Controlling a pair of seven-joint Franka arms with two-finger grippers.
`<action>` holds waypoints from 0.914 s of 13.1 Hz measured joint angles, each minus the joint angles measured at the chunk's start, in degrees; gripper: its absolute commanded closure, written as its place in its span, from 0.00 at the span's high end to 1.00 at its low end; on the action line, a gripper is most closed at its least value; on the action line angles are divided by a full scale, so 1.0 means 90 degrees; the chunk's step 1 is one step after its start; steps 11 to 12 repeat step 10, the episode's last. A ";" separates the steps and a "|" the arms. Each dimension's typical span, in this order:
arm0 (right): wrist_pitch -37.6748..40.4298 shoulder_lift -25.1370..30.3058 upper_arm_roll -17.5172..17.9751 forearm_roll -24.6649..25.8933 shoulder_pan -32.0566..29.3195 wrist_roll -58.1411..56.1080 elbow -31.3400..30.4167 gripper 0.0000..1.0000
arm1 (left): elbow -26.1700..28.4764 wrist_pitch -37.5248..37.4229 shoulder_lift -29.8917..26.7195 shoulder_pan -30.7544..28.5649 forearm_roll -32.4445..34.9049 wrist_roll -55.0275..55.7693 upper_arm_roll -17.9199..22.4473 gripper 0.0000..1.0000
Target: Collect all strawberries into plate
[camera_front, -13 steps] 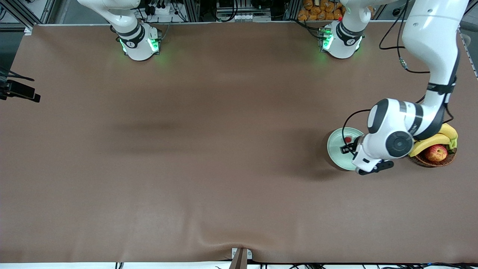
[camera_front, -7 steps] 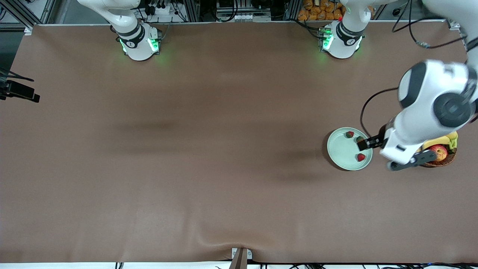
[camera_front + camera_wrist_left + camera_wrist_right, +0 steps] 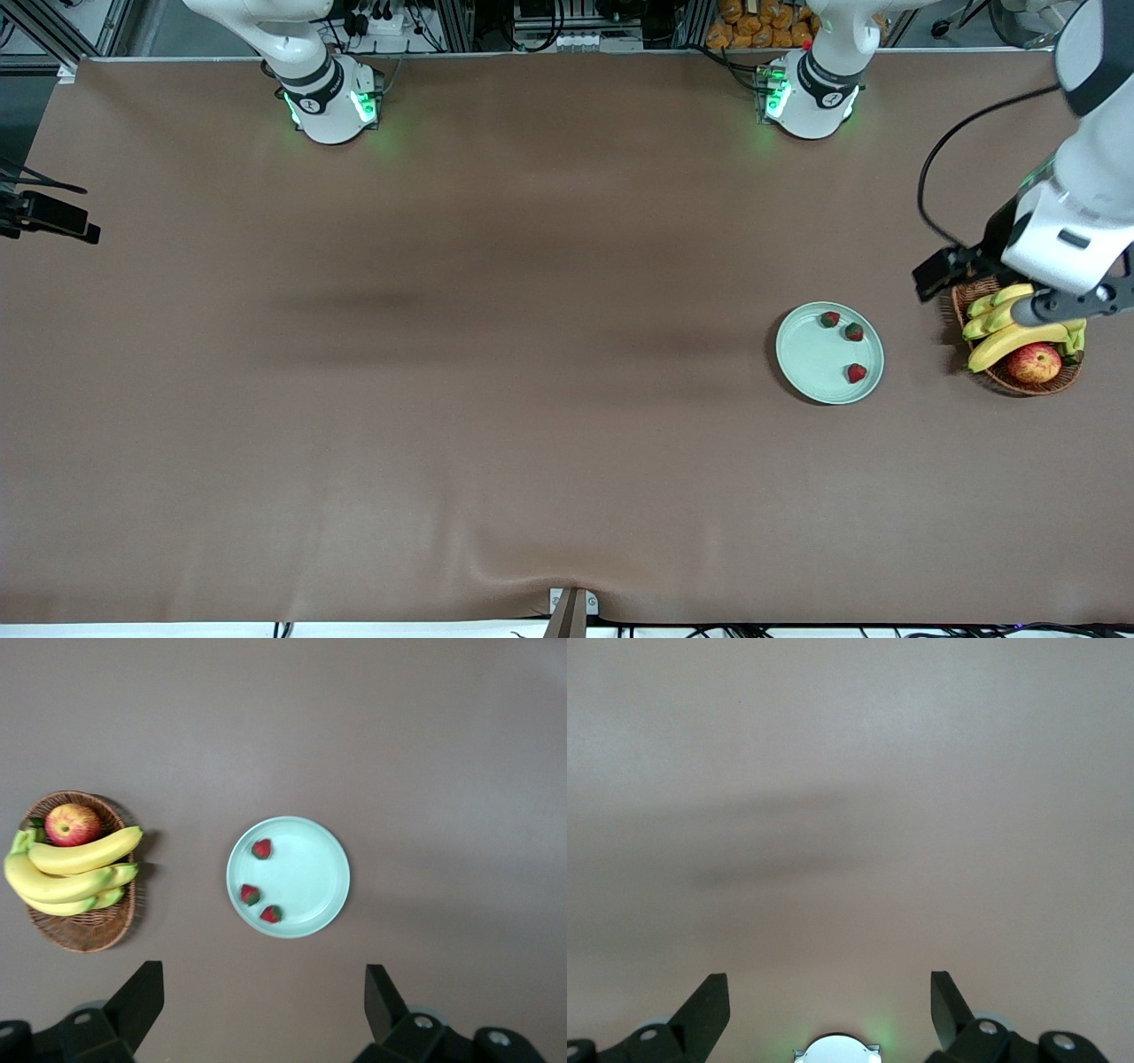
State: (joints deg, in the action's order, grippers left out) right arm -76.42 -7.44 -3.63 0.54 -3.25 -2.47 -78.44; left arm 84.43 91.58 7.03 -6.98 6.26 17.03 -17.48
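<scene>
Starting at the right arm's end: seeing the right gripper [image 3: 828,983] hanging over bare table [image 3: 532,354] close to its own base, fingers spread fully, gripping nothing, just waiting. Moving along to the plate [image 3: 811,359], sitting well toward the left arm's end of the table: counting three strawberries in it, two [image 3: 830,319] [image 3: 854,332] lying near each other along the rim on the robots' side, and the third [image 3: 857,373] sitting apart from them, nearer to the front camera. Not spotting any other berries out on the table. Then getting to the left gripper [image 3: 264,970], up in the air over the edge of the wicker basket [image 3: 1010,383] on the plate's side, jaws wide open and carrying nothing. Noting bananas [image 3: 1010,341] and an apple [image 3: 1034,362] resting in that basket, not touching the plate. Thinking about the key relation: plate lying just beside the basket toward the right arm's end, so the left arm being far nearer to it. Guessing the collecting part is already done, with nothing obvious left to grab.
</scene>
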 measured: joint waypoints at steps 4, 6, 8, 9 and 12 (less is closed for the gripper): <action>-0.0001 -0.0001 0.0000 0.0000 -0.0001 0.0000 0.0000 1.00 | 0.0350 -0.0177 -0.0443 0.0006 -0.0608 -0.0511 0.0278 1.00; -0.0001 -0.0019 0.0006 0.0000 0.0003 0.0000 -0.0001 1.00 | 0.0592 -0.0209 -0.0672 -0.0005 -0.0750 -0.0804 0.0524 1.00; -0.0002 -0.0048 0.0008 0.0000 0.0006 -0.0002 -0.0001 1.00 | 0.0873 -0.0233 -0.0918 0.0012 -0.0768 -0.0865 0.0551 1.00; -0.0002 -0.0052 0.0013 0.0000 0.0012 -0.0002 -0.0001 1.00 | 0.0956 -0.0235 -0.0998 0.0043 -0.0768 -0.0924 0.0554 1.00; -0.0002 -0.0052 0.0022 0.0000 0.0018 -0.0003 -0.0001 1.00 | 0.0988 -0.0237 -0.1041 0.0099 -0.0768 -0.1014 0.0582 1.00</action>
